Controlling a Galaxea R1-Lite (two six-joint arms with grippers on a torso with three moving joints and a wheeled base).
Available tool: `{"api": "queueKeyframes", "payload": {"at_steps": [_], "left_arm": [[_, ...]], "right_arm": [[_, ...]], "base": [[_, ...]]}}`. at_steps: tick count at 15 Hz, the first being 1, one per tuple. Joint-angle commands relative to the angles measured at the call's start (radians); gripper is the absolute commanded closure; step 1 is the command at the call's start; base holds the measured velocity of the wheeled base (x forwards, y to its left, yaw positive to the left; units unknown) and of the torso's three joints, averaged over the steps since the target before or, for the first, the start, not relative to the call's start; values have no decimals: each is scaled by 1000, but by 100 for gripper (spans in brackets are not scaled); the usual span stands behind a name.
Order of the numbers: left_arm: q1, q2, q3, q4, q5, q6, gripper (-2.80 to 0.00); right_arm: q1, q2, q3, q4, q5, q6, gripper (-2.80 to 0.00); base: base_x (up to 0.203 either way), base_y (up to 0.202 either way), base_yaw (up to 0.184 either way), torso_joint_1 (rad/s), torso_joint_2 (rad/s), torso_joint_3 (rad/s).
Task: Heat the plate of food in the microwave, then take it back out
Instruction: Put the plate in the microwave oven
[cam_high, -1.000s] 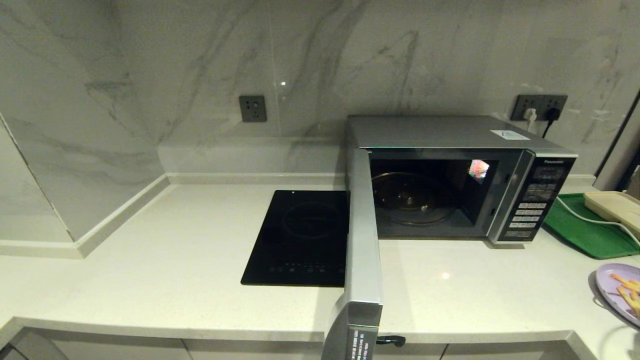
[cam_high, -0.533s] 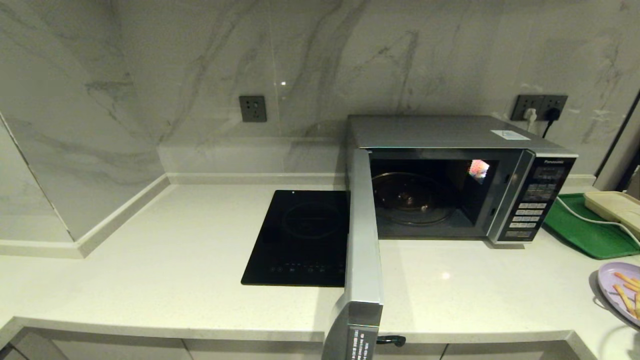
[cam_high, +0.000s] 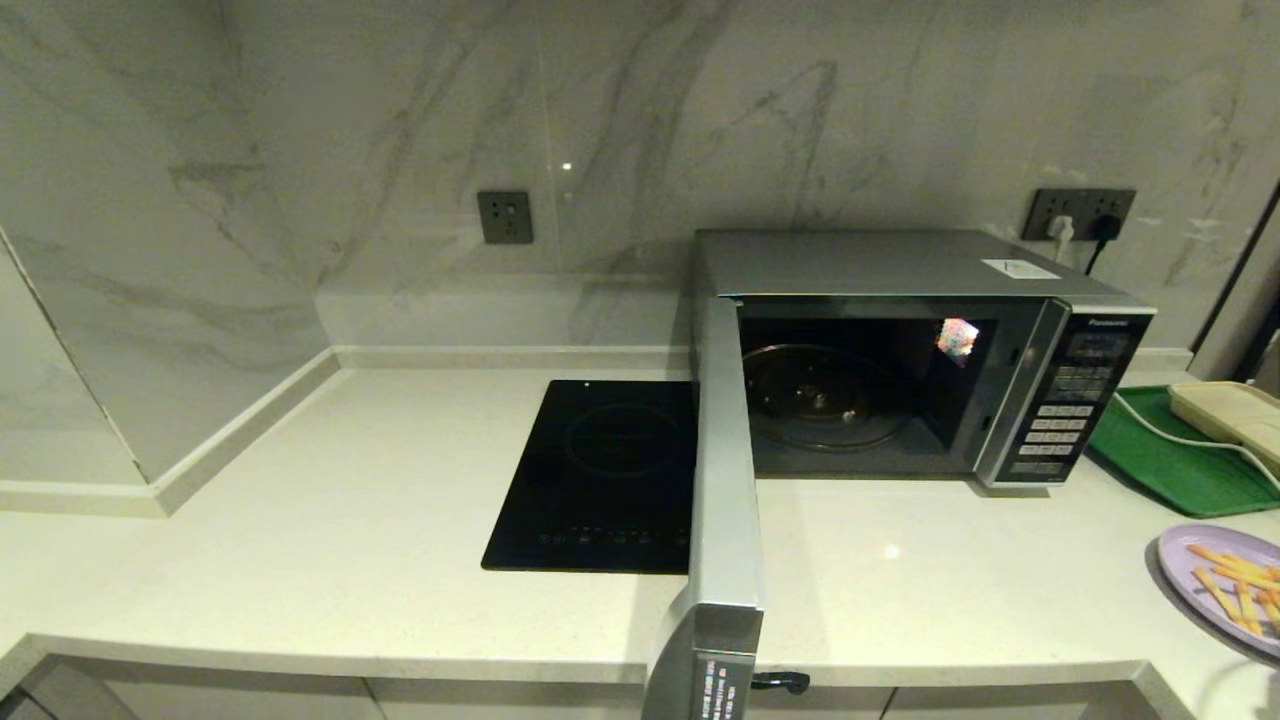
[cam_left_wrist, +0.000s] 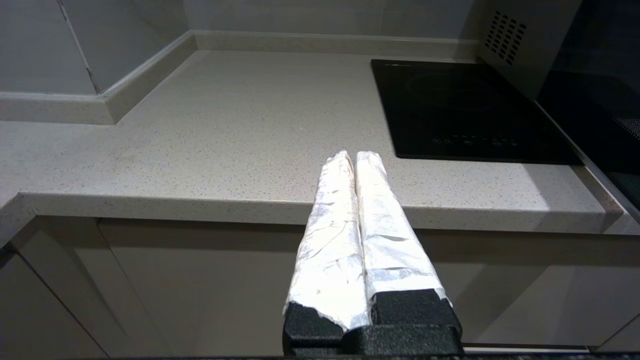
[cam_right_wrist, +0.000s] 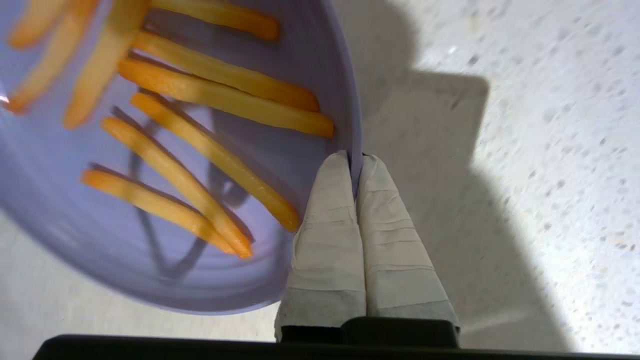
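The pale lilac plate of food (cam_high: 1225, 582) with its orange fries shows at the far right of the counter, partly cut by the frame. My right gripper (cam_right_wrist: 356, 159) is shut on the rim of this plate of food (cam_right_wrist: 90, 215), one finger inside, one outside. The silver-grey microwave (cam_high: 900, 265) stands at the back with its door (cam_high: 722, 480) swung wide open towards me; the glass turntable (cam_high: 822, 395) inside is bare. My left gripper (cam_left_wrist: 354, 156) is shut on nothing, hanging a little above the counter's height, left of the door.
A black induction hob (cam_high: 600, 475) lies left of the microwave. A green tray (cam_high: 1160, 455) with a cream rectangular object (cam_high: 1225, 410) and a white cable sits right of it. Wall sockets are on the marble backsplash. The counter's front edge (cam_left_wrist: 150, 205) runs before me.
The plate of food has shifted left along the counter's right side, and more of it now shows in the head view. The microwave door and left arm have not moved.
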Motion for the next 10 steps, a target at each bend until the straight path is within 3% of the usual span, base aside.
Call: {"api": "queueKeyframes", "payload": {"at_steps": [1, 5, 10], "left_arm": [[1, -1, 0, 0, 0, -1, 0], [1, 0, 0, 0, 0, -1, 0], [1, -2, 0, 0, 0, -1, 0]], "right_arm": [[1, -48, 15, 1, 14, -14, 0], [9, -104, 56, 1, 82, -81, 0], [75, -173, 121, 2, 125, -84, 0]], "base": [[0, 0, 0, 0, 0, 0], [0, 0, 0, 0, 0, 0], [0, 0, 0, 0, 0, 0]]}}
